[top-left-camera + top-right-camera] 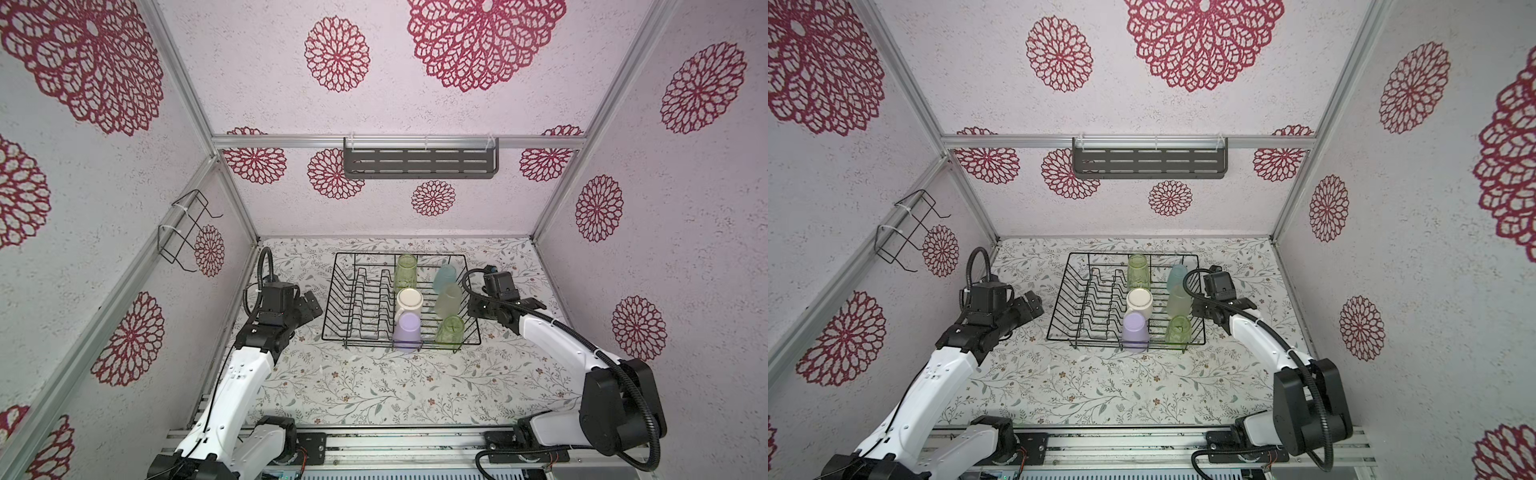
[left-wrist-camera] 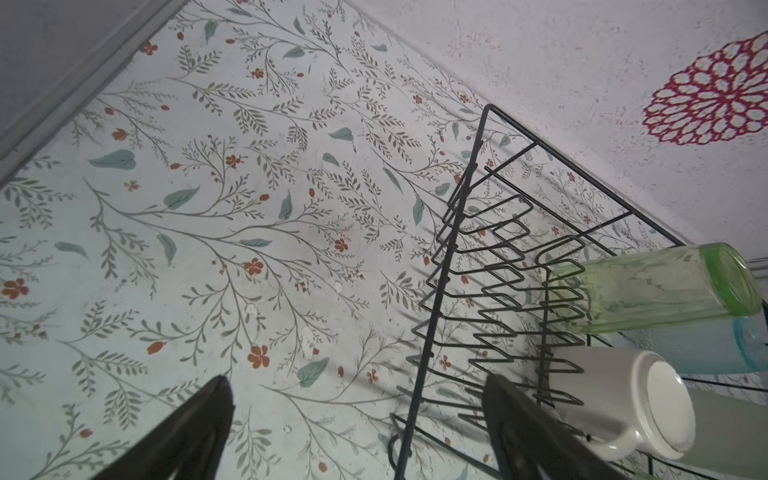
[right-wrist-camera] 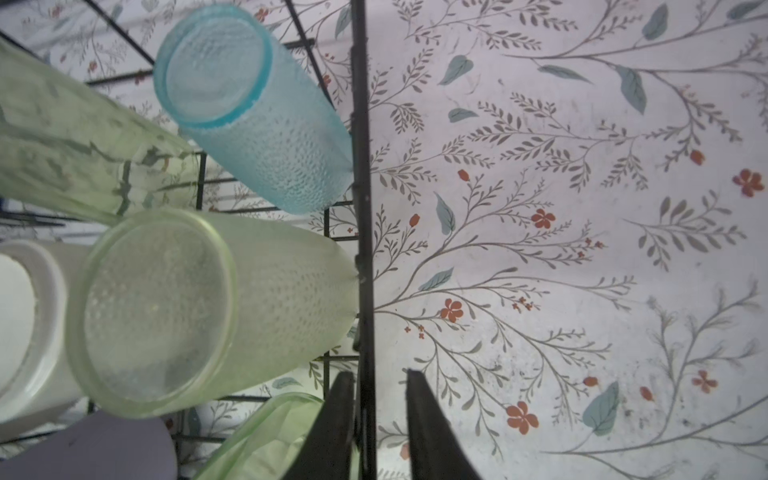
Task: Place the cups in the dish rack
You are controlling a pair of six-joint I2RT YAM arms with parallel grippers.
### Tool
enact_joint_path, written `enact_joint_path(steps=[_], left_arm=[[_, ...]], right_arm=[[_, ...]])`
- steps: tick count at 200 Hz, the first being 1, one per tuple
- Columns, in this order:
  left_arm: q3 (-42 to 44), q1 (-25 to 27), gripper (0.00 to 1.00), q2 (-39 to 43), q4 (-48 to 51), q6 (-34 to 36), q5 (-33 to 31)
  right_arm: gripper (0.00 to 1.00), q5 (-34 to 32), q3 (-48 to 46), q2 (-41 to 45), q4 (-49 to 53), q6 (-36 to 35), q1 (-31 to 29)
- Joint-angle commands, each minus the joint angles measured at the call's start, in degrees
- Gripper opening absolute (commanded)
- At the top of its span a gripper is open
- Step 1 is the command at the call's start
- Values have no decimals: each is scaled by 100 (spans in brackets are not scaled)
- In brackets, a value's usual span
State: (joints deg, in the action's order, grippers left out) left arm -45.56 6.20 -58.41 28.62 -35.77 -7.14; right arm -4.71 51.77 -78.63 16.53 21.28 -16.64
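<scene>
Dish rack (image 1: 365, 291): black wire basket resting on the floral tabletop (image 1: 374, 395); upright plate-slot dividers fill its left half; all six cups stand in its right half, in two rows of three.
Row beside the rack's dividers: clear-green glass (image 1: 406, 270) at the rack's far end; cream mug (image 1: 409, 302) in the rack's middle, base up; lilac tumbler (image 1: 406, 330) against the rack's near rim, base up, just beside the mug.
Row along the rack's right rim: light-blue cup (image 1: 444, 277) toward the rack's far end, base up and tilted; frosted pale-green tumbler (image 1: 449, 300) midway along the rim, base up and tilted; second clear-green glass (image 1: 450, 330) in the rack's near right corner.
Left gripper (image 1: 312, 305): just off the rack's left rim, not touching it; fingers spread wide; released, holding nothing.
Right gripper (image 3: 378, 374): at the rack's right rim, beside the frosted tumbler; fingers parted a little and straddling the rim wire, one inside the rack, one outside; a gap shows between the wire and the outer finger; released, no cup in its grasp.
</scene>
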Motion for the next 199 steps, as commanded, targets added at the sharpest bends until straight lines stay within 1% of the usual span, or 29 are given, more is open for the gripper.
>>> enact_joint_path(steps=[1, 17, 45, 46, 48, 49, 50, 51, 52, 54, 56, 66, 80, 91, 107, 111, 119, 126, 132, 138, 148, 156, 170, 184, 190, 194, 199], left_arm=[[239, -40, 97, 324, -833, 455, -258], [568, -39, 97, 506, -1372, 736, -410], [962, -40, 97, 577, -1983, 1235, -701], [970, -40, 97, 577, -1992, 1254, -714], [981, -40, 97, 570, -2016, 1282, -735], [989, -40, 97, 569, -2022, 1300, -749], [997, -40, 97, 564, -2024, 1318, -760], [1001, -40, 97, 562, -2039, 1336, -775], [1008, -40, 97, 560, -2051, 1353, -791], [1023, -40, 97, 553, -2079, 1388, -829], [1041, -40, 97, 549, -2111, 1415, -856], [1178, -40, 97, 510, -2322, 1536, -1008], [1458, -94, 97, 414, -2927, 1767, -960], [1611, -163, 97, 258, -3322, 1901, -868], [1714, -257, 97, -68, -3653, 2070, -789], [1699, -285, 97, -152, -3739, 2103, -794], [1518, -345, 97, -280, -3449, 2108, -778], [1488, -382, 97, -388, -3518, 2252, -739], [1473, -397, 97, -443, -3585, 2329, -707], [1451, -415, 97, -475, -3592, 2365, -666], [1520, -433, 97, -523, -3692, 2491, -606], [1642, -435, 97, -583, -3844, 2593, -676], [2003, -482, 97, -782, -4508, 2680, -815], [2522, -550, 97, -1090, -5928, 2917, -886], [2490, -558, 97, -1027, -5810, 2921, -922], [2503, -581, 97, -962, -5759, 2909, -778], [2578, -629, 97, -918, -5937, 2961, -587]], right_arm=[[40, -508, -31, 382, -384, 130, 73], [51, -775, -229, 722, -802, 209, 78], [59, -1451, -838, 1366, -1791, 207, 91], [60, -1487, -863, 1385, -1832, 209, 96], [67, -1559, -908, 1420, -1900, 210, 97], [72, -1599, -933, 1443, -1935, 210, 94], [79, -1640, -954, 1458, -1970, 210, 97], [88, -1683, -978, 1474, -2005, 214, 98], [93, -1731, -1003, 1492, -2036, 221, 99], [98, -1844, -1044, 1524, -2098, 235, 95], [99, -1975, -1081, 1550, -2143, 269, 92], [99, -2646, -1301, 1697, -2351, 454, 115], [99, -3085, -1715, 1870, -2899, 241, 241], [99, -3230, -2090, 1985, -3356, 107, 381], [99, -3262, -2646, 2078, -4162, -416, 565], [99, -3232, -2785, 2074, -4390, -617, 603], [99, -3084, -3101, 2057, -4936, -1152, 672], [99, -2995, -3379, 2037, -5403, -1589, 700], [99, -2992, -3559, 2036, -5657, -1802, 714], [99, -2934, -3703, 2046, -5787, -1888, 745], [99, -2595, -3785, 1990, -5792, -1964, 830], [99, -2351, -3798, 1857, -5785, -1980, 874], [99, -2042, -3879, 1542, -6004, -2123, 898], [99, -1805, -4144, 1211, -6736, -2135, 932], [99, -1716, -4214, 1044, -7037, -2139, 960], [99, -1668, -4179, 963, -7075, -2188, 957], [99, -1470, -4100, 905, -6995, -2222, 967]])
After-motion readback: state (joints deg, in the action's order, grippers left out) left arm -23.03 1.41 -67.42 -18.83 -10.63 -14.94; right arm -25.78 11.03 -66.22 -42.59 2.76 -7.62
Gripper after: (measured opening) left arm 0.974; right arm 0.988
